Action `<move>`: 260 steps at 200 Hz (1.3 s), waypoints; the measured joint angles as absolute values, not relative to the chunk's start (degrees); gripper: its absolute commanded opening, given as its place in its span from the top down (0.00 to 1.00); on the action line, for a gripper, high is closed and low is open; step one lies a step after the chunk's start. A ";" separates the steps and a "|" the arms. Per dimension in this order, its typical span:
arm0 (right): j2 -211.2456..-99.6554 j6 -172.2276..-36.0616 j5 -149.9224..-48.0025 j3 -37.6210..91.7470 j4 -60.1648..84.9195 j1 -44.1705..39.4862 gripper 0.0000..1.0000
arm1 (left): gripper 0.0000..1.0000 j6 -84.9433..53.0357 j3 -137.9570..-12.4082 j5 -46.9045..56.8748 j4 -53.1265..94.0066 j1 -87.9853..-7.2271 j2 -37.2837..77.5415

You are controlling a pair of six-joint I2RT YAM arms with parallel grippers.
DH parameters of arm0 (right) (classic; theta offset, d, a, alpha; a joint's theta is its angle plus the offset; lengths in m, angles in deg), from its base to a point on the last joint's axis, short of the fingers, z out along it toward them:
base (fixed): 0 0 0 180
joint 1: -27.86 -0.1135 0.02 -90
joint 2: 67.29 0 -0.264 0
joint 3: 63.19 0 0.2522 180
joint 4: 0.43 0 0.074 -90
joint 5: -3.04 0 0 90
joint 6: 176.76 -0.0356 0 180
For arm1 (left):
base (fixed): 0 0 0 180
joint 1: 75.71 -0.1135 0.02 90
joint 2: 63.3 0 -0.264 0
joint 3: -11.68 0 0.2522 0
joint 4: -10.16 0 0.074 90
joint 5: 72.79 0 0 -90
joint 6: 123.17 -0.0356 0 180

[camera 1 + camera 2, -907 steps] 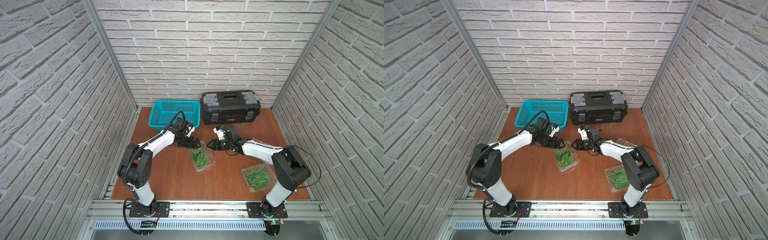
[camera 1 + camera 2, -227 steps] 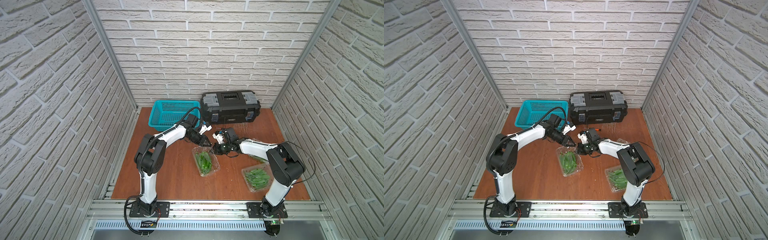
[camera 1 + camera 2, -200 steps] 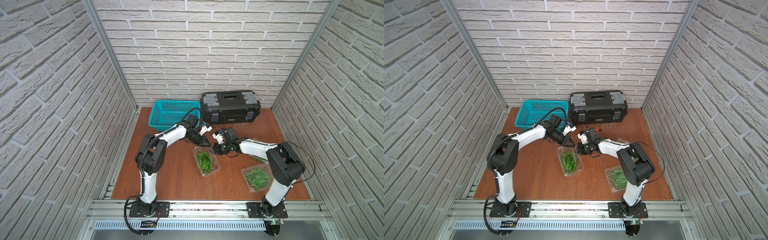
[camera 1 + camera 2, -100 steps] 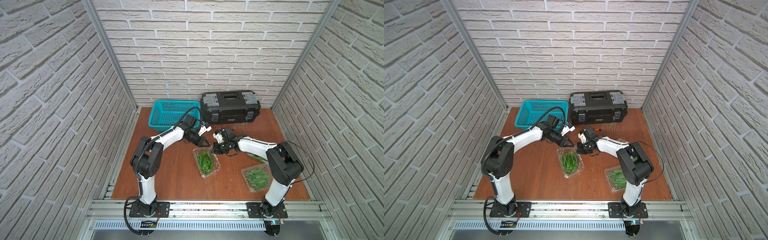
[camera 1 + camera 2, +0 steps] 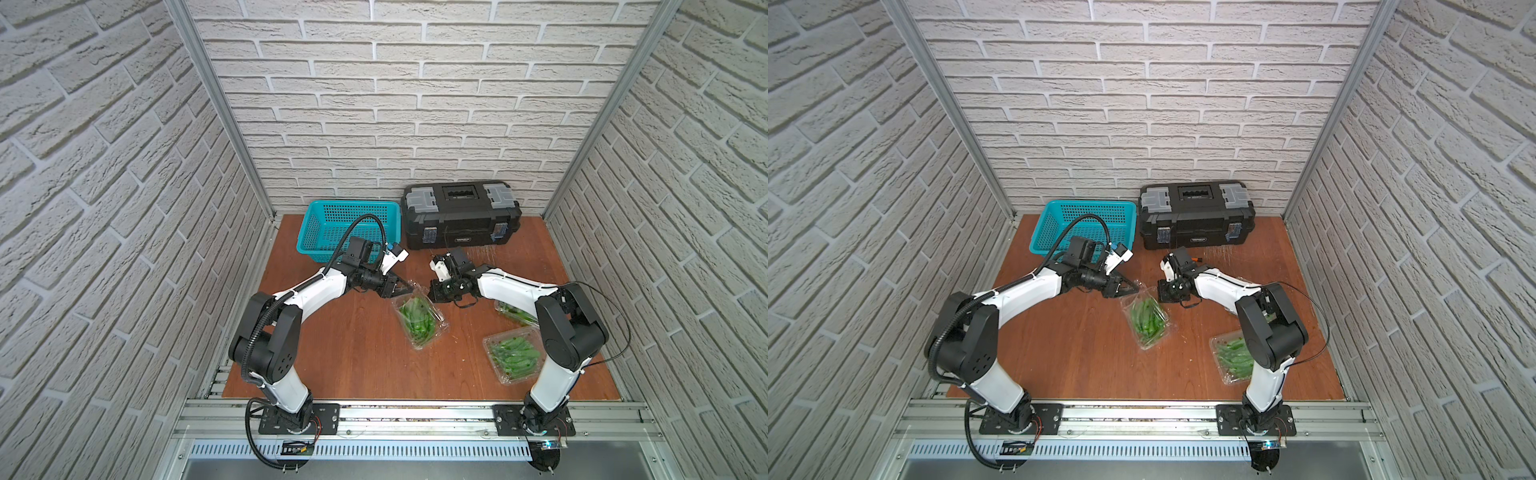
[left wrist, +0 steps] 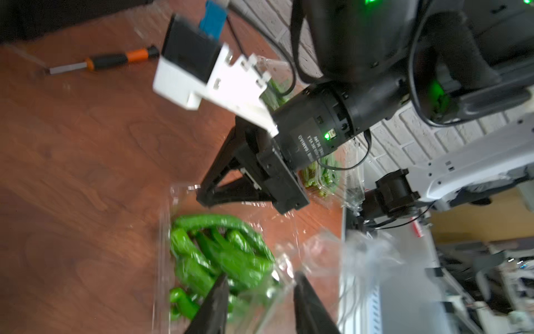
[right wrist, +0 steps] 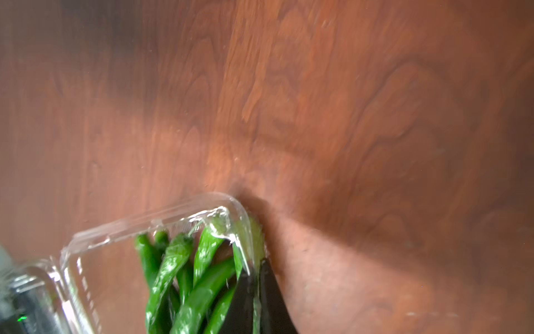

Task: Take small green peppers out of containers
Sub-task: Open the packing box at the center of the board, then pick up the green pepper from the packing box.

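A clear container (image 5: pixel 432 330) (image 5: pixel 1160 332) of small green peppers (image 5: pixel 414 321) (image 5: pixel 1145 316) lies mid-table between my arms. My left gripper (image 5: pixel 406 286) (image 5: pixel 1133 286) (image 6: pixel 260 277) is at its far left corner. Its jaws stand open, with a clear plastic edge and peppers (image 6: pixel 219 254) showing between them. My right gripper (image 5: pixel 433 294) (image 5: pixel 1162 296) (image 7: pixel 255 267) is shut on the thin rim (image 7: pixel 161 219) at the far right corner, beside the peppers (image 7: pixel 185 277). A second container (image 5: pixel 515 357) (image 5: pixel 1233 357) of peppers lies front right. A third container (image 5: pixel 513 311) shows partly under the right arm.
A teal basket (image 5: pixel 345 224) (image 5: pixel 1084 222) and a black toolbox (image 5: pixel 461 216) (image 5: pixel 1196 216) stand along the back wall. An orange-handled screwdriver (image 6: pixel 104 62) lies on the wood in front of the toolbox. Brick walls close in both sides.
My left gripper's jaws, together a second ago, now stand apart. The middle container has shifted a little to the right, and the right gripper keeps its place at the corner.
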State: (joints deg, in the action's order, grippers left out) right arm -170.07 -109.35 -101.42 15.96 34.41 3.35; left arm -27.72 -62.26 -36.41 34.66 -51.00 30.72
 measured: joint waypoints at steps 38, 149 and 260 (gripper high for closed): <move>-169.28 -107.34 -98.76 16.26 35.59 4.02 0.69 | 0.36 -22.63 -56.10 -34.47 29.77 -54.82 25.67; -157.87 -104.32 -94.03 15.80 36.66 -1.31 0.66 | 0.02 -5.12 -44.51 -12.87 13.73 -67.39 13.34; -166.37 -105.44 -92.72 14.56 38.10 -6.55 0.66 | 0.02 -35.15 -41.72 -11.43 39.52 -55.67 6.08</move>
